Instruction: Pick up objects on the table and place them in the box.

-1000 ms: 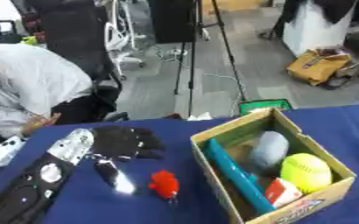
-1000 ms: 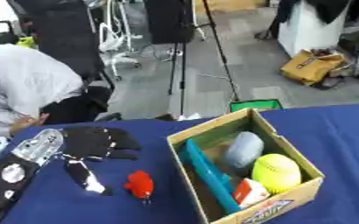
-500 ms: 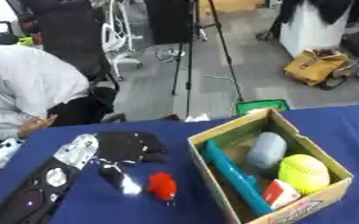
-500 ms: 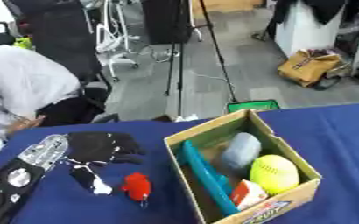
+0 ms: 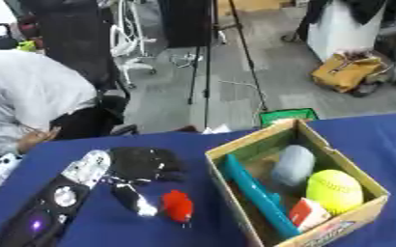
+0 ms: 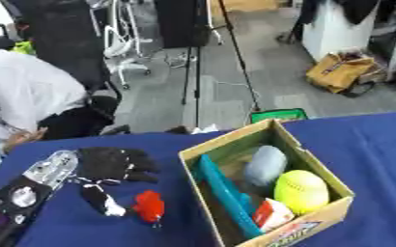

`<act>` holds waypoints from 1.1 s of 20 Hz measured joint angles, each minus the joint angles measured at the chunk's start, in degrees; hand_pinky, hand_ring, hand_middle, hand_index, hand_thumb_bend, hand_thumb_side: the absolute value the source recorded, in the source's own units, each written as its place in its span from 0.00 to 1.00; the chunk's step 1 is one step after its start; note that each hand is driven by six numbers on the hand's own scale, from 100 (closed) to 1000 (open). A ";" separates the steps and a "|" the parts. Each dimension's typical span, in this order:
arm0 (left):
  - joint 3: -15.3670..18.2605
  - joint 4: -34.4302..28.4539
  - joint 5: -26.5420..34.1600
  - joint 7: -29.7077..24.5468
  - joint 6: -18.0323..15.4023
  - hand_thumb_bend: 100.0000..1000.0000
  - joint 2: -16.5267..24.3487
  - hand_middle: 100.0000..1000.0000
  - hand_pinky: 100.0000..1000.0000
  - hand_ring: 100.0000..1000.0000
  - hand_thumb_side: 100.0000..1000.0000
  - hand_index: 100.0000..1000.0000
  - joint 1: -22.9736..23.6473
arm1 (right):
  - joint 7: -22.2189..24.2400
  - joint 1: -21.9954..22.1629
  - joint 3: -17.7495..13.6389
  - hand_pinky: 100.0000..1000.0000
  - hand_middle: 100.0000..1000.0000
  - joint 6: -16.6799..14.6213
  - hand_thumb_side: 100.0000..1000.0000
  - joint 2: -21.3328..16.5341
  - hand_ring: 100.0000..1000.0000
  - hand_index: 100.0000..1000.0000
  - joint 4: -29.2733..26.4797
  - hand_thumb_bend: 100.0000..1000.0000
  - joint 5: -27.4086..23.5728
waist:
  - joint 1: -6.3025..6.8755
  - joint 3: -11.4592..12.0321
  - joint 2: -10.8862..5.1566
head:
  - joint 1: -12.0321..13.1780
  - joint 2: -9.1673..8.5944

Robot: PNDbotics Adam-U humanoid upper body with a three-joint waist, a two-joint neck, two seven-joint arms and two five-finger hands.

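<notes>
A cardboard box [image 5: 341,223] stands open on the blue table [image 5: 387,140], and everything else is placed here by reference to it. Inside the box lie a yellow ball [image 5: 335,191] near the right wall, a pale grey rounded thing [image 5: 293,164] just behind the ball toward the far corner, a long teal piece [image 5: 256,196] running along the left wall from back to front, and a small red and white pack [image 5: 309,212] at the front, touching the ball's near side and just beside the teal piece. Outside the box, just beside its left wall on the table, is a small red thing [image 6: 149,206]; its exact shape cannot be made out. The left hand [image 6: 110,164], black, lies to the left of the box and a little behind the red thing, its fingers [image 5: 169,167] spread apart and pointing toward the box, holding nothing. A dark digit with a pale tip [image 5: 134,200] reaches down from the hand to just left of the red thing; whether it touches the thing cannot be told. The left arm [image 5: 58,197], black with silver parts, runs from the hand down to the lower left corner, well apart from the box. The right hand shows in neither view.
</notes>
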 measured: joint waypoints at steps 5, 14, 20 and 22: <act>-0.10 0.33 -0.05 -2.47 -0.32 0.62 0.00 0.98 1.00 1.00 1.00 1.00 -0.26 | 0.09 -0.13 0.00 0.69 0.52 -0.09 0.56 0.00 0.64 0.53 0.00 0.00 -0.02 | 0.11 -0.08 0.06 | 0.13 -0.04; -0.60 -0.03 -1.22 -5.13 -0.38 0.60 -0.01 0.96 1.00 1.00 1.00 1.00 -0.83 | 0.09 -0.16 0.00 0.69 0.52 -0.09 0.56 0.00 0.64 0.53 0.00 0.00 -0.07 | 0.34 -0.42 0.20 | 0.46 -0.03; -0.44 0.14 -2.02 -5.54 -0.37 0.54 -0.69 0.95 1.00 1.00 1.00 1.00 -1.32 | 0.12 -0.17 0.01 0.69 0.52 -0.12 0.56 0.01 0.64 0.53 0.00 0.00 -0.07 | 0.35 -0.73 0.36 | 0.69 -0.03; -0.25 0.49 -2.21 -5.65 -0.26 0.55 -0.94 0.94 1.00 1.00 1.00 1.00 -1.34 | 0.17 -0.17 0.01 0.69 0.52 -0.17 0.56 0.03 0.64 0.53 0.00 0.00 -0.07 | 0.35 -0.78 0.39 | 0.74 -0.03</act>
